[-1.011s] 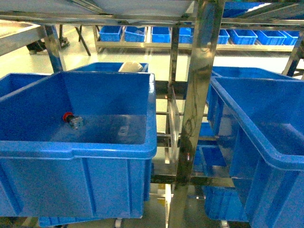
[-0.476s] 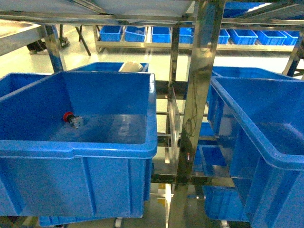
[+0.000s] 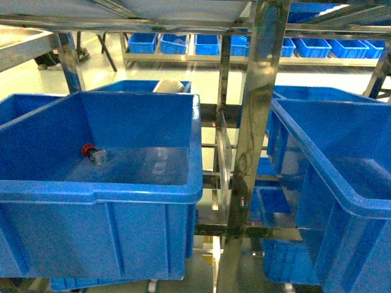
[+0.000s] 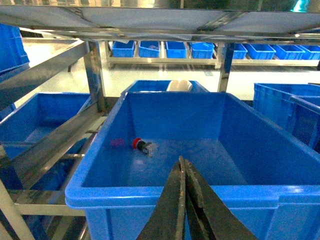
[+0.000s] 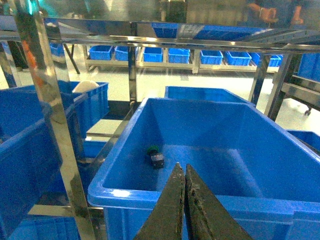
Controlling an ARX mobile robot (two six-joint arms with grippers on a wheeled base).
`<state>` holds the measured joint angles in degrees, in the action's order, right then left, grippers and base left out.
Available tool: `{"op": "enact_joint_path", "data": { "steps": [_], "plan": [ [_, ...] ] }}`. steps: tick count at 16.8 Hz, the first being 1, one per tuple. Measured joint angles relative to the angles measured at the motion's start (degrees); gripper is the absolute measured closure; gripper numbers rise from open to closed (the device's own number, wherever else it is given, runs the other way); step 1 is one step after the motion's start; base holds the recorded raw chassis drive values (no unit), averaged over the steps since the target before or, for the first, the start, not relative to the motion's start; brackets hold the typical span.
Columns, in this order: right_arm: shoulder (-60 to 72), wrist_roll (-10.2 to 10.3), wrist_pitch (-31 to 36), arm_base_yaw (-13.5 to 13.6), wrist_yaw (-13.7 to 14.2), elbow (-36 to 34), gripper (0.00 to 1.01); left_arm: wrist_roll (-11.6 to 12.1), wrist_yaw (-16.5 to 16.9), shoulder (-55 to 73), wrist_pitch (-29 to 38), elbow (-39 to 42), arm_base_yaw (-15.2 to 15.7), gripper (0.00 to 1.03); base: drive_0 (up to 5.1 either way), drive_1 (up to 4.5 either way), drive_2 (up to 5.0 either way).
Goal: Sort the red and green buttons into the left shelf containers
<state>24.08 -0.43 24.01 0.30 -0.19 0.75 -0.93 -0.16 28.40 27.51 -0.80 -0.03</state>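
The red button [image 3: 91, 152] lies on its side on the floor of a deep blue bin [image 3: 98, 194], near the left wall; the left wrist view shows the same red button [image 4: 141, 145] in that bin [image 4: 110, 192]. My left gripper [image 4: 183, 160] is shut and empty, hovering just outside the bin's near rim. The green button [image 5: 154, 155] lies on the floor of another blue bin [image 5: 125, 194], towards its left wall. Just short of that bin's near rim hangs my right gripper [image 5: 182, 166], shut on nothing. Neither gripper appears in the head view.
A shiny steel shelf post [image 3: 253, 122] stands between the left bin and a second big blue bin [image 3: 317, 159]. Steel shelf rails run overhead [image 3: 122, 21]. More blue bins line a far rack [image 3: 208, 44]. A steel upright [image 5: 50, 115] stands left of the right gripper.
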Motion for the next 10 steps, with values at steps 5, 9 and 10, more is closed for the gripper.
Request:
{"op": "enact_joint_path", "data": {
  "steps": [5, 9, 10],
  "plan": [
    [-7.6, 0.0, -7.5, 0.0, 0.0, 0.0, 0.99, 0.0, 0.1, -8.9, -8.3, 0.0, 0.0, 1.01, 0.0, 0.0, 0.0],
    [-12.1, 0.0, -12.0, 0.0, 0.0, 0.0, 0.99, 0.0, 0.1, -14.3, -13.5, 0.0, 0.0, 1.01, 0.0, 0.0, 0.0],
    [-12.7, 0.0, -12.7, 0.0, 0.0, 0.0, 0.99, 0.0, 0.1, -15.2, -14.3, 0.0, 0.0, 1.01, 0.0, 0.0, 0.0]
  ]
}}
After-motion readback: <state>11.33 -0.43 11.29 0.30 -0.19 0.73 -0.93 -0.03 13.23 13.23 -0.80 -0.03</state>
